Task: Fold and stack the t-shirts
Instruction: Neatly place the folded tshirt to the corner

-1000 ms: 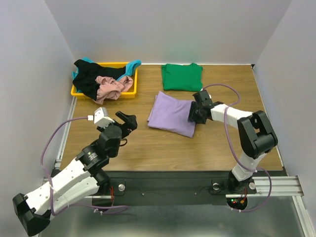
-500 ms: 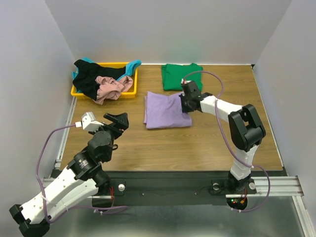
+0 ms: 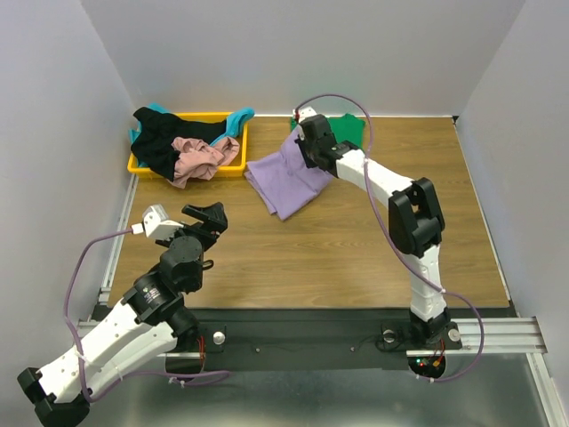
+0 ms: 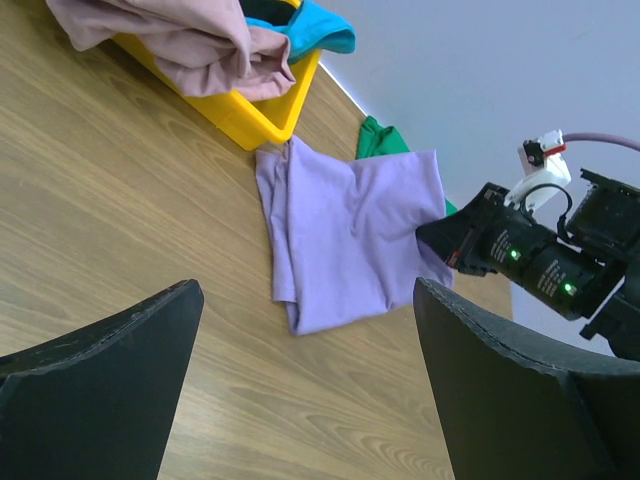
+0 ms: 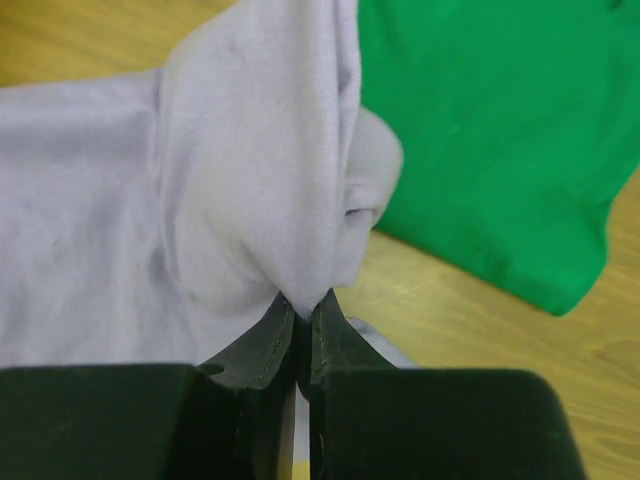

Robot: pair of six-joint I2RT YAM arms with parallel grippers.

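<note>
Your right gripper has dragged the purple t-shirt up from mid-table; it is now held up just right of the yellow tray. The fingers are clenched on a bunched fold at the shirt's edge farthest from the tray. The green t-shirt lies flat farther right of the tray. Your left gripper hovers nearer than the tray, spread wide and empty. The black, pink and teal t-shirts are heaped in the tray.
</note>
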